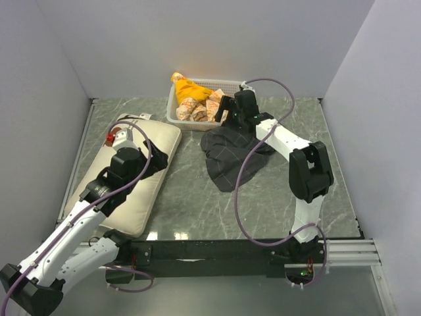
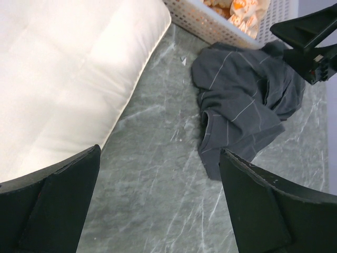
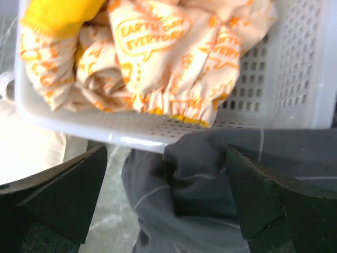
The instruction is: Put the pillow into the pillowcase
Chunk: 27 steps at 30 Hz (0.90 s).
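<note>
The cream pillow (image 1: 141, 191) lies flat at the left of the table, with a small tag end toward the back. In the left wrist view the pillow (image 2: 68, 68) fills the upper left. My left gripper (image 1: 158, 163) hangs over its right edge, open and empty (image 2: 160, 153), above bare table. The dark grey checked pillowcase (image 1: 227, 161) lies crumpled in the middle of the table (image 2: 242, 105). My right gripper (image 1: 222, 110) hovers over the pillowcase's far edge (image 3: 210, 179), beside the basket, open (image 3: 166, 150) with nothing held.
A white mesh basket (image 1: 227, 84) stands at the back centre, touching the pillowcase's far edge. It holds orange-and-white cloth bundles (image 3: 158, 52) and a yellow cloth (image 1: 186, 87). Walls close in the table on the left, back and right. Grey marbled table (image 2: 158, 211) shows between pillow and pillowcase.
</note>
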{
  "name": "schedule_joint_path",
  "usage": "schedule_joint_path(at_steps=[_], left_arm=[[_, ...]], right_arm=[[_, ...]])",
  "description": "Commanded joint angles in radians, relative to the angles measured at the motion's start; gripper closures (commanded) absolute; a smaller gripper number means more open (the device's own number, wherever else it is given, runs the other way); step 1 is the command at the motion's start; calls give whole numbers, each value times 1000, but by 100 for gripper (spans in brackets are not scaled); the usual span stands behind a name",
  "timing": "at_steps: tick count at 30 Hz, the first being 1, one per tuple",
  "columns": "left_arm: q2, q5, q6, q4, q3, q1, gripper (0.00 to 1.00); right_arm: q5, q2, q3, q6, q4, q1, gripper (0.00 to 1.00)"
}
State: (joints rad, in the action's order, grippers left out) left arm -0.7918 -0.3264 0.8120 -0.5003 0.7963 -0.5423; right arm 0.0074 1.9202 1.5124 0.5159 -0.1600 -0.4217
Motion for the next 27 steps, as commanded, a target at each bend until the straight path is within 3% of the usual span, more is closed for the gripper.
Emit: schedule_joint_path(at_steps=[1,5,10,13,17,21,24,27], left_arm=[[-26,-14,18,12,55,10,1],[-64,38,13,71,41,18,1],[-145,131,30,219,4,21,1],[-216,168,53,313,-5,21,1],[-365,223,62,442,18,21,1],[-545,273,49,522,105,22,1],[-694,300,26,575,168,24,1],[-834,357,1,667,236,25,1]], right_arm=[[135,7,25,0,-21,-35,0],[285,-145,-102,-25,28,-78,1],[338,-240,-250,-43,54,-101,2],[296,-209,-307,-57,103,-103,4],[283,-98,-207,-74,73,-85,11],[292,-125,-231,-70,83,-60,30],[321,-205,-265,-63,76,-60,66],[333,-265,-270,-60,27,-60,87]])
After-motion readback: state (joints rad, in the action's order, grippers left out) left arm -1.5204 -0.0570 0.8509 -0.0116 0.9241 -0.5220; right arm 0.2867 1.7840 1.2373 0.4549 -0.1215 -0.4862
